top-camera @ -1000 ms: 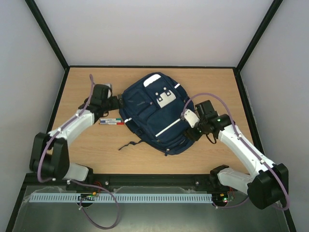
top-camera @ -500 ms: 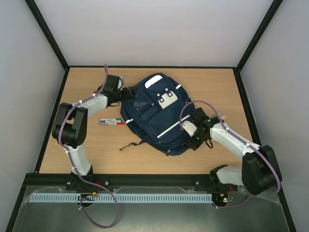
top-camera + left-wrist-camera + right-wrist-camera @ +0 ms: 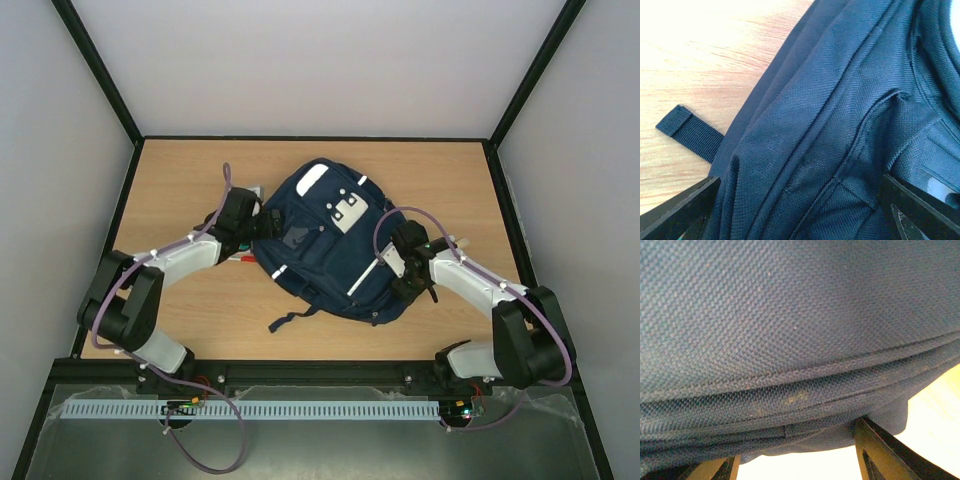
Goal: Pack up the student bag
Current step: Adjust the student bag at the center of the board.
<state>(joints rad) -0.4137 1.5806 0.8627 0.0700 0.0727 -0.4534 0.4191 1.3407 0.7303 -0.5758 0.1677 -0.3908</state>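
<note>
**Student bag** (image 3: 310,255): navy blue woven fabric, tone-on-tone stitching; white diagonal stripes (image 3: 366,276); grey-white patch (image 3: 348,212) with dark marks; white panel (image 3: 313,180) near its top end.
**Strap** (image 3: 687,132): darker navy, ribbed weave.
**Table** (image 3: 180,300): light wood, orange-brown grain streaks.
**Left arm** (image 3: 180,258) and **right arm** (image 3: 470,285): white shells, black joints.
**Cables** (image 3: 244,432): mauve.
**Left claw** (image 3: 800,215) and **right claw** (image 3: 795,465): black fingers.
**Walls** (image 3: 320,70): pale lilac-grey, plain.
**Frame** (image 3: 100,70): black.
**Base rail** at the near edge: black, carrying a white slotted strip (image 3: 250,410).

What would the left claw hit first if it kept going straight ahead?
The bag. Its navy fabric fills the wrist view between the open fingers, so the left claw would press into it almost at once, if it isn't touching now.
</note>
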